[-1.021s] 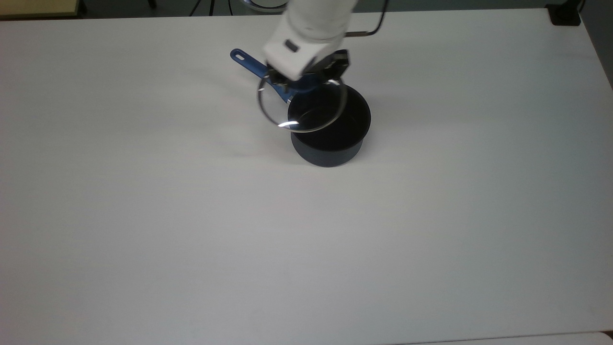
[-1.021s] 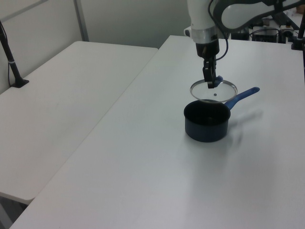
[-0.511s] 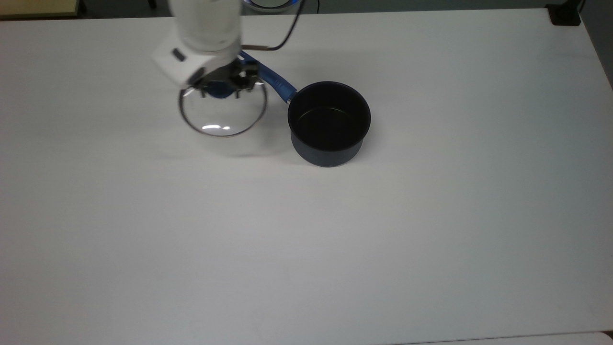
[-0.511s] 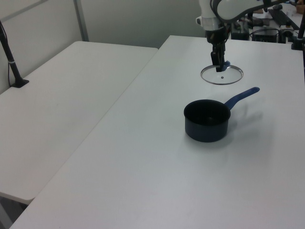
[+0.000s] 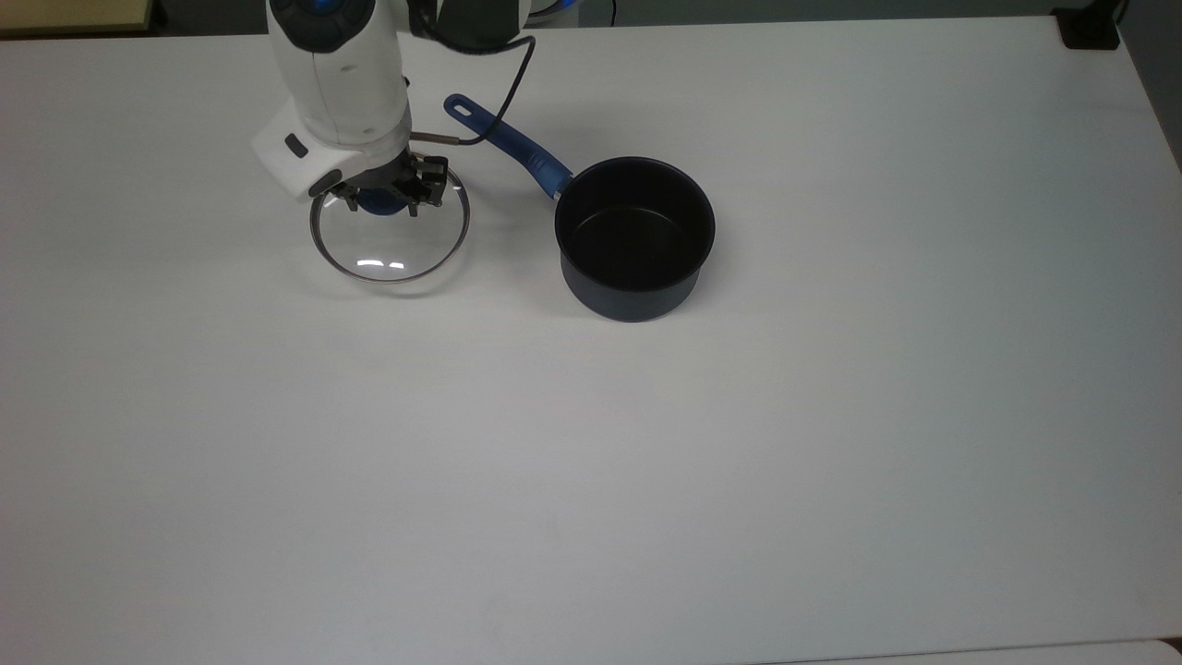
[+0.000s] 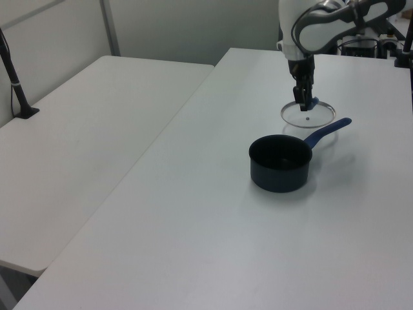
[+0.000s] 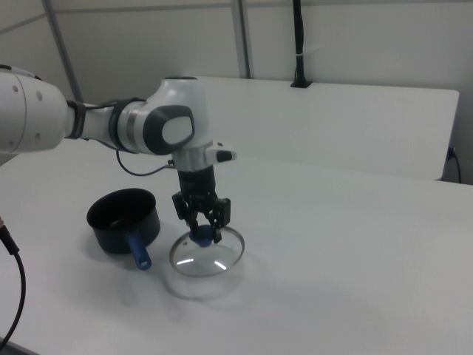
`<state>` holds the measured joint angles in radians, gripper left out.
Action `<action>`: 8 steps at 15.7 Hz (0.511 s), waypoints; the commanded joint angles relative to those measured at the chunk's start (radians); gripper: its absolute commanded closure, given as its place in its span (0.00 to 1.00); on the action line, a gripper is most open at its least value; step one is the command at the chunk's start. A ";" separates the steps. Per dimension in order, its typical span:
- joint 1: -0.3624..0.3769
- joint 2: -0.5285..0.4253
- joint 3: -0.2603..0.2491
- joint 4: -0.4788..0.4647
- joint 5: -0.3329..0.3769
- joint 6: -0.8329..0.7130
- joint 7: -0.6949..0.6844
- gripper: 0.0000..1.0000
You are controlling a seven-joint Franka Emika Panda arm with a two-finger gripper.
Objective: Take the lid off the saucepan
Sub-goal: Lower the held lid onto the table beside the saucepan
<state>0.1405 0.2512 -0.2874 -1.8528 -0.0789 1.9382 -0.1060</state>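
Top view has the gripper [image 5: 382, 198] clamped on the blue knob [image 5: 377, 201] of the lid [image 5: 390, 229], fingers [image 5: 434, 184] well apart with the knob pinched between them. The glass disc spreads out below the fingertips, sitting low over the table [image 5: 591, 443]. Right view shows the same thing: fingers straddling the knob, the lid hanging level under them with a faint shadow beneath, so I'd guess it's just above the surface or barely touching, can't really tell which.

The pan [image 5: 635, 236] is well off to the side of the fingers, open, black inside showing, its handle [image 5: 506, 145] running back toward the arm and ending near the gripper's wrist. In the left view the handle tip sits just beside the lid's rim, no contact that I can see.

So the lid is already off the pan; what's left is basically setting it down and letting go.

What could go wrong from here, imo:
- If the fingers open while the lid is still off the table, glass drops flat and could rattle or slide.
- The knob is small and rounded, so any tilt during lowering could let it twist in the grip and land on the rim edge first.
- Pushing down too far with a glass disc under the fingers is a bad idea.
- The cable [image 5: 499, 83] hanging off the wrist is close to the handle; a sideways retreat could snag it and drag the pan.
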 commanded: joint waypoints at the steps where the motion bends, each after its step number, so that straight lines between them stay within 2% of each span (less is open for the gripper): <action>1: 0.018 -0.032 -0.027 -0.078 -0.010 0.062 -0.009 0.49; 8: 0.008 -0.030 -0.027 -0.129 -0.012 0.090 -0.009 0.49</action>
<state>0.1396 0.2511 -0.3005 -1.9333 -0.0789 1.9906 -0.1060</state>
